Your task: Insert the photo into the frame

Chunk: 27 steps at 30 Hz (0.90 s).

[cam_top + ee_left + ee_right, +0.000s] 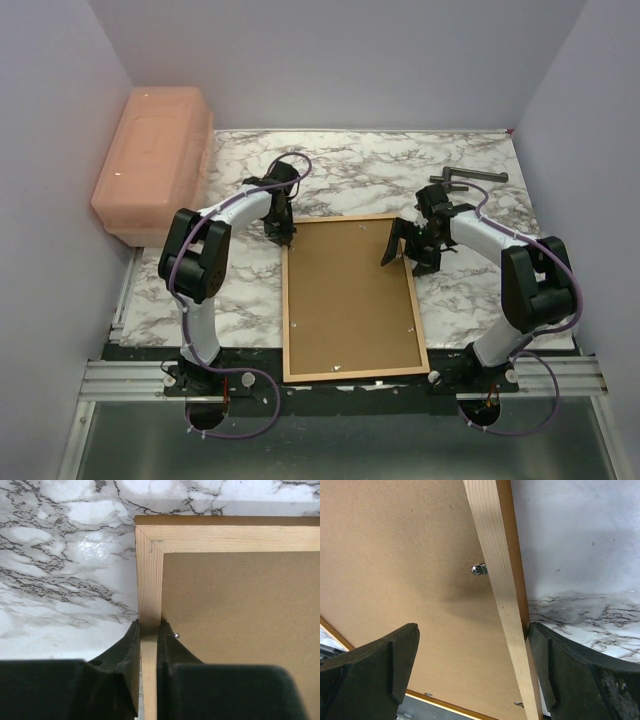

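The frame (287,310) lies back-up on the marble table, and a plain brown backing board (350,300) fills it. The photo is hidden. My left gripper (282,235) is shut on the frame's left rail near the far left corner. In the left wrist view the pale wooden rail (150,580) is pinched between both fingers of the gripper (149,627). My right gripper (405,250) is open at the far right side. It (474,635) straddles the right rail (495,555), with one finger over the board (395,555) and the other against the rail's outer edge.
A pink plastic box (155,160) stands at the back left against the wall. A grey metal tool (470,178) lies at the back right. Small metal clips (478,569) stick out from the rail's inner edge. White walls close in the table (240,300).
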Available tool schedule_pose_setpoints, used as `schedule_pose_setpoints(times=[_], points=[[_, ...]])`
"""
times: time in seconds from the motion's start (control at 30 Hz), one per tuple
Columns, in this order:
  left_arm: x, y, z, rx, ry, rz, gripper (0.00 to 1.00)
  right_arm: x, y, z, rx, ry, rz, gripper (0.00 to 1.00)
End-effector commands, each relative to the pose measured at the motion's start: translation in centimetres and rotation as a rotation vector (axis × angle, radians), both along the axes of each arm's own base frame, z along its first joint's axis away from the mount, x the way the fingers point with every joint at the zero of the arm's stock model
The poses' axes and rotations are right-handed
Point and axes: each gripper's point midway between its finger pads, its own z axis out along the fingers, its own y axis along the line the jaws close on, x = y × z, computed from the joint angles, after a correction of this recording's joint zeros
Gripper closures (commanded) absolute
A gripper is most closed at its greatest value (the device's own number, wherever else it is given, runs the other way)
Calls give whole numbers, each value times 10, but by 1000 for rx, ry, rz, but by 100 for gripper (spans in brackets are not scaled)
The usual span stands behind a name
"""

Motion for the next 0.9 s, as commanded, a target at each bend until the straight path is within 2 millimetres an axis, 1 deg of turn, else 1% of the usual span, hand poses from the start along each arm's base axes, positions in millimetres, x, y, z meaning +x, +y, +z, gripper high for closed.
schedule_pose_setpoints(times=[0.0,0.03,0.07,0.13,0.2,0.27,0.33,0.47,0.53,0.57,0.7,0.77,0.87], points=[[-6,-3,17,-41,-38,-13,67,-2,4,7,22,-9,7,1],[-7,-1,21,-41,-42,-4,50,-2,4,9,19,-14,5,1],[-7,1,27,-46,-48,5,40,-2,2,10,14,-17,2,0],[-9,2,36,-62,-55,11,30,-2,0,14,3,-26,-2,0],[-13,2,42,-79,-59,12,26,-7,-4,17,-9,-29,-7,0],[-21,2,44,-102,-61,15,25,-14,-7,17,-17,-20,-13,0],[-33,-2,42,-142,-52,11,25,-22,-10,14,-28,-7,-17,0],[-64,-1,29,-193,-9,15,25,-38,-13,9,-23,18,-18,0],[-80,-2,24,-231,8,16,25,-42,-11,8,-11,23,-19,0],[-87,-6,25,-267,13,12,25,-43,-11,7,-4,27,-19,0],[-117,-22,21,-397,52,-1,26,-43,-4,4,26,43,-6,0],[-131,-27,16,-444,81,9,27,-38,2,5,45,37,6,0],[-146,-37,12,-504,118,11,28,-27,15,6,88,39,26,0]])
